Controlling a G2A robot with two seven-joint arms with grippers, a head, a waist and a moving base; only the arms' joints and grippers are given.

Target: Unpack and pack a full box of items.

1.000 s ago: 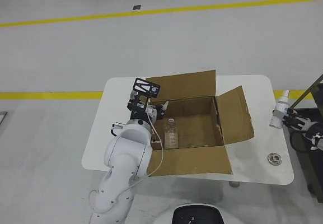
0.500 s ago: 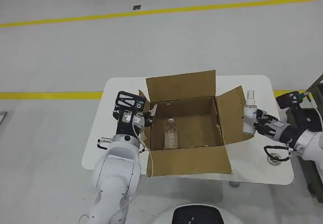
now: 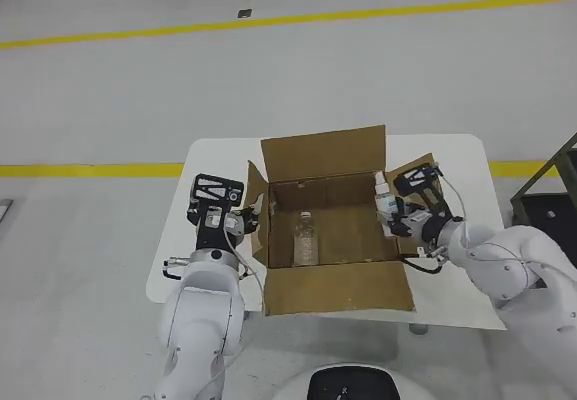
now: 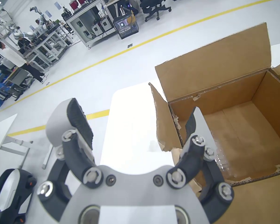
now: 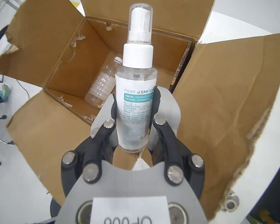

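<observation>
Right gripper (image 5: 135, 103) is clamped tight on the spray bottle (image 5: 136, 80), gripping the labelled body, with the white pump and clear cap sticking out past the fingertips. From the top view, the bottle is right at the right-hand rim of the box (image 3: 333, 235), between the opening and the right flap, cap pointing toward the far wall.

Down on the box floor lies a clear plastic bottle (image 3: 306, 240). It's on its side, nearer the left wall, white cap toward the far wall. All four flaps are folded out, and the left one is ragged and torn along its edge.

Over on the other side, the left gripper (image 4: 135, 117) is released and holds nothing. Its fingers (image 4: 80, 122) are spread wide. It hangs over the white table (image 3: 468, 160) just outside the box's left flap, close to the torn edge. I can't tell whether it touches the cardboard.

There's a small metal ring (image 5: 231, 202) sitting on the table beyond the right flap.
</observation>
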